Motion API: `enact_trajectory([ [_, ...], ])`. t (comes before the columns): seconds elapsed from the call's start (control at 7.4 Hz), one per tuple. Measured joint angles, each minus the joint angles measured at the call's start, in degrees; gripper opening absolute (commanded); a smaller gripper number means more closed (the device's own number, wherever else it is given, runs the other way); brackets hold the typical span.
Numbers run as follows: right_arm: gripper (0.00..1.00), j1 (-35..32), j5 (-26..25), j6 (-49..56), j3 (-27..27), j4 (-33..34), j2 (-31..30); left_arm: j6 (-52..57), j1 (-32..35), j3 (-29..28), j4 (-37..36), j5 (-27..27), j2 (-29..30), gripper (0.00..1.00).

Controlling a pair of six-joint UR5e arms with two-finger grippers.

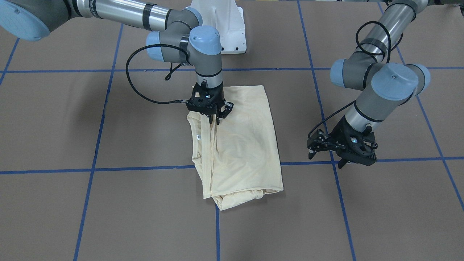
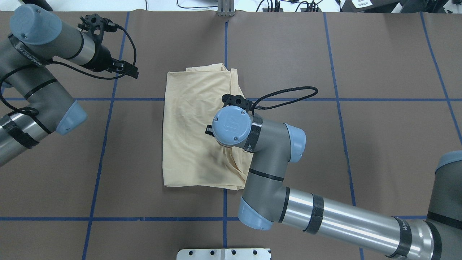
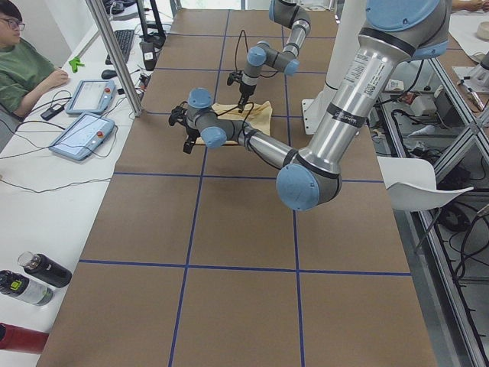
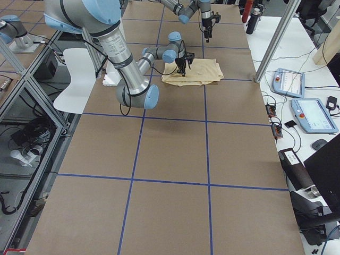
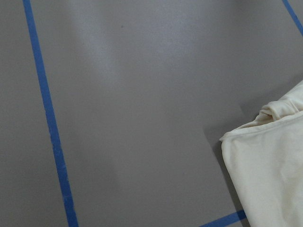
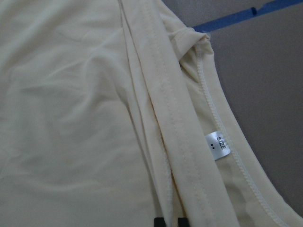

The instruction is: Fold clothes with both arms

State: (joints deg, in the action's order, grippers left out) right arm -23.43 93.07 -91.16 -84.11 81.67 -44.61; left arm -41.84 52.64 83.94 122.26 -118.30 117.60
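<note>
The cream-yellow T-shirt (image 1: 243,145) lies folded into a long rectangle in the middle of the brown table, also seen from overhead (image 2: 191,126). Its print is hidden. The collar and white neck label (image 1: 198,137) lie along one long side, and the label shows close up in the right wrist view (image 6: 218,145). My right gripper (image 1: 214,121) points straight down at that side and is closing on a folded fabric strip, its fingertips (image 6: 159,222) close together. My left gripper (image 1: 339,163) hangs open and empty above bare table beside the shirt, whose corner (image 5: 270,175) shows in the left wrist view.
The white pedestal base (image 1: 221,25) stands at the robot's edge of the table. Blue tape lines (image 1: 145,168) grid the brown surface. A seated operator (image 3: 23,69), tablets (image 3: 80,134) and bottles (image 3: 30,275) are at a side bench past the far edge.
</note>
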Motion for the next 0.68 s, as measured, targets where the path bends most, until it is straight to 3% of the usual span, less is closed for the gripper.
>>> enact_trajectory([
  [0.54,0.0,-1.0,0.1,4.4,-4.3,0.8,-4.5,-0.1,0.0,0.0,0.0,0.0,-0.1,1.0],
  [0.68,0.65,-1.5,0.2,6.5,-6.5,0.7,-7.4,-0.1,0.0,0.1,0.0,0.0,-0.1,1.0],
])
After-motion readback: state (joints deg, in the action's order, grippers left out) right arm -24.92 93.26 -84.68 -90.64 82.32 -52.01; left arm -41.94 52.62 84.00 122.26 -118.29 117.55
